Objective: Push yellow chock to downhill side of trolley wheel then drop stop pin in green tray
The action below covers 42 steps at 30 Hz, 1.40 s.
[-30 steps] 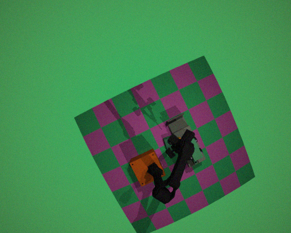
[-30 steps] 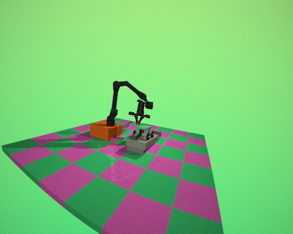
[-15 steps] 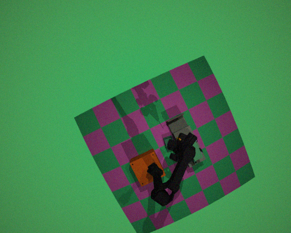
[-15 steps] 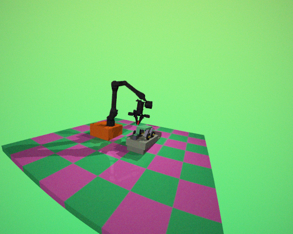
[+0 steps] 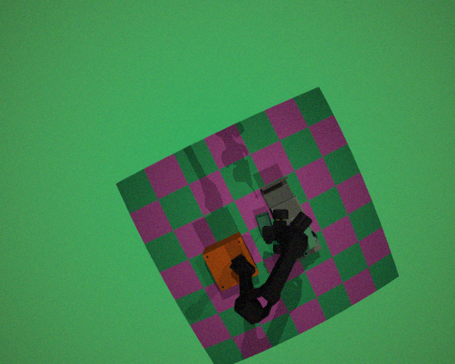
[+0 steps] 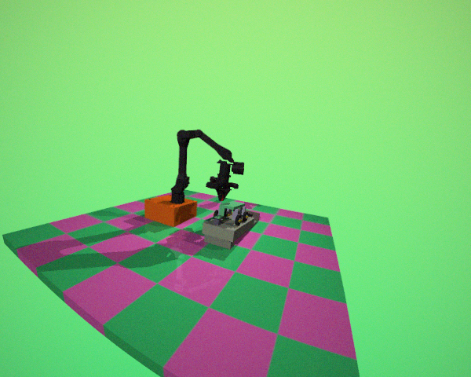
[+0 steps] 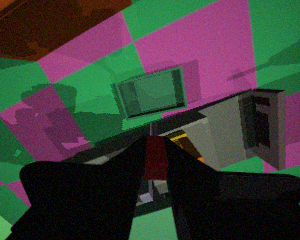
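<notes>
My gripper [image 6: 221, 199] [image 7: 154, 140] is shut on the red-headed stop pin [image 7: 155, 162]. The pin is clear of the ramp, and its thin grey shank shows beyond the fingertips. The gripper hangs above the trolley [image 6: 232, 206] [image 7: 152, 227], whose pale green deck shows between the fingers. The trolley stands on the grey ramp [image 5: 278, 193] [image 6: 217, 235] [image 7: 225, 132]. The yellow chock [image 7: 178, 136] with its orange handle sits on the ramp, partly hidden by a finger; its contact with a wheel is hidden. The green tray [image 5: 263, 221] [image 7: 154, 92] is empty beside the ramp.
The orange base box [image 5: 230, 262] [image 6: 160, 212] [image 7: 50, 30] under the arm stands on the other side of the tray from the ramp. An upright grey end wall [image 7: 273, 130] stands at the ramp's low end. The checkered table [image 5: 287, 117] [image 6: 235, 296] lies beneath everything.
</notes>
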Tool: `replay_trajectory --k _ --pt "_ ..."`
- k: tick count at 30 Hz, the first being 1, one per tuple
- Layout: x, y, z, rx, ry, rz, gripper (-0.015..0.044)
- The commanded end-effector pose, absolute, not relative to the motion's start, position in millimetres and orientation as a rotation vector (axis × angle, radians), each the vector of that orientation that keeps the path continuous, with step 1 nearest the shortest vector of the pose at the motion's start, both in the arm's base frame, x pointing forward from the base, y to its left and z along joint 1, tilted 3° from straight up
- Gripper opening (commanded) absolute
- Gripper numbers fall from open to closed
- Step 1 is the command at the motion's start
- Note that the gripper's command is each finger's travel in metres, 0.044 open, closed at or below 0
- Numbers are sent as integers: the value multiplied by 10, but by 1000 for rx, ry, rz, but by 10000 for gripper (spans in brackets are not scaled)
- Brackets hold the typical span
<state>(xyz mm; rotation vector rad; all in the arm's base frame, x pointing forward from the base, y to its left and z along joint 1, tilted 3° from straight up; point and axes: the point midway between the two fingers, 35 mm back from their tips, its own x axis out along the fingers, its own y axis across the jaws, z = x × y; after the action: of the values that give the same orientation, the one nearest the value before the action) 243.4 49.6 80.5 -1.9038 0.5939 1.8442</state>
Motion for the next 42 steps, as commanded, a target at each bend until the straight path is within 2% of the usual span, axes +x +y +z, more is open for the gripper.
replay_trajectory --k 1,7,16,26,42 --pt "2436 488 816 -1976 449 1912 0" --pt "2438 477 821 -2060 271 1989 0" --pt "2421 481 807 -2063 264 1992 0" --pt "2183 531 613 -2064 252 2000 0" --pt "2158 449 283 -2104 441 2096 0"
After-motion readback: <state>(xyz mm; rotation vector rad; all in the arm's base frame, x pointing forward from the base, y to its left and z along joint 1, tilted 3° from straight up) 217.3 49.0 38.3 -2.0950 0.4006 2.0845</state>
